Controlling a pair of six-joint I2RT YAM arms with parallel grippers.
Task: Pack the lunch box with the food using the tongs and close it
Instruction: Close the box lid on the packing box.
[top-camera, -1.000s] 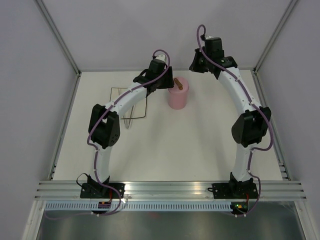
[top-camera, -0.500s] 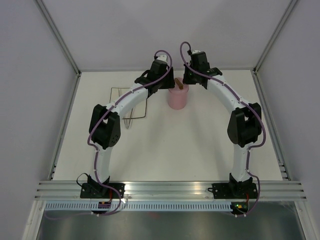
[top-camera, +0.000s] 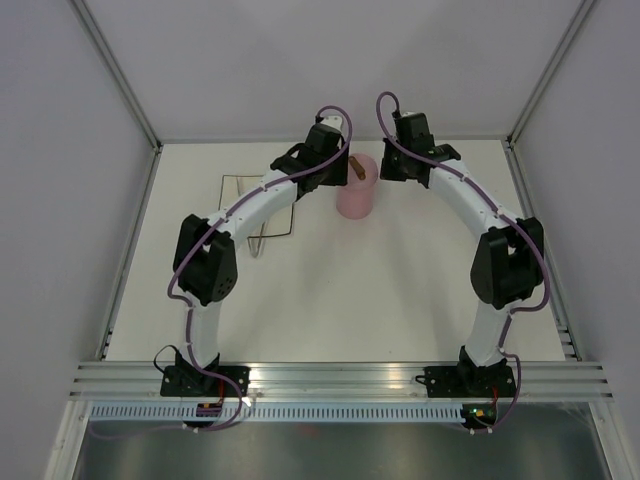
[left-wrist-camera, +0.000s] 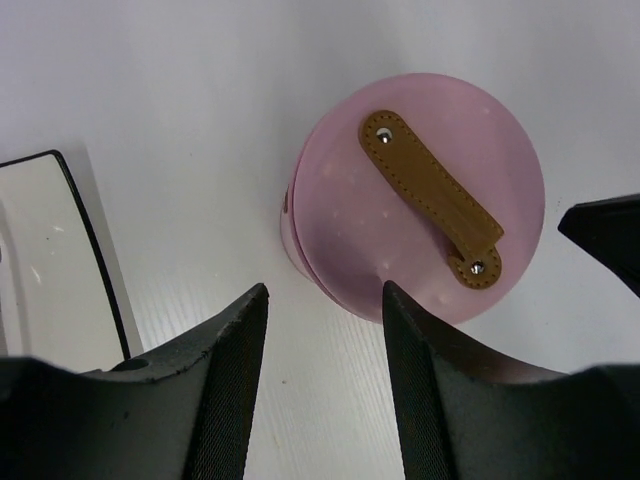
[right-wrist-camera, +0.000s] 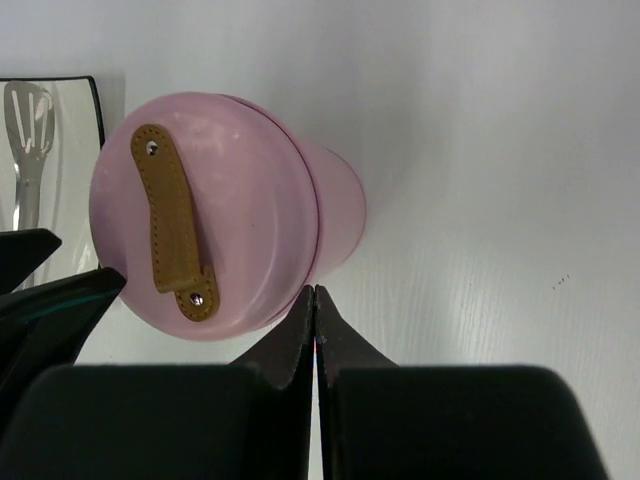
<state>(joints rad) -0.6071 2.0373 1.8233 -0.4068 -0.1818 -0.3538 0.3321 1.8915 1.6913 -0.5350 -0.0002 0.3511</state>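
The pink lunch box stands at the back middle of the table with its lid on; the brown handle lies across the top. My left gripper hovers open just left of and above the lid, nothing between its fingers. My right gripper is shut and empty, its tips at the lid's near right rim. The silvery tongs lie at the plate's front edge, and their flat end shows in the right wrist view. The food is out of view.
The white plate with a black rim lies left of the lunch box, partly under my left arm. Both wrists crowd the box from either side. Grey walls and metal rails bound the table.
My right arm swung in from the back right to the lunch box's side. My left gripper shifted slightly toward the box and its jaws narrowed.
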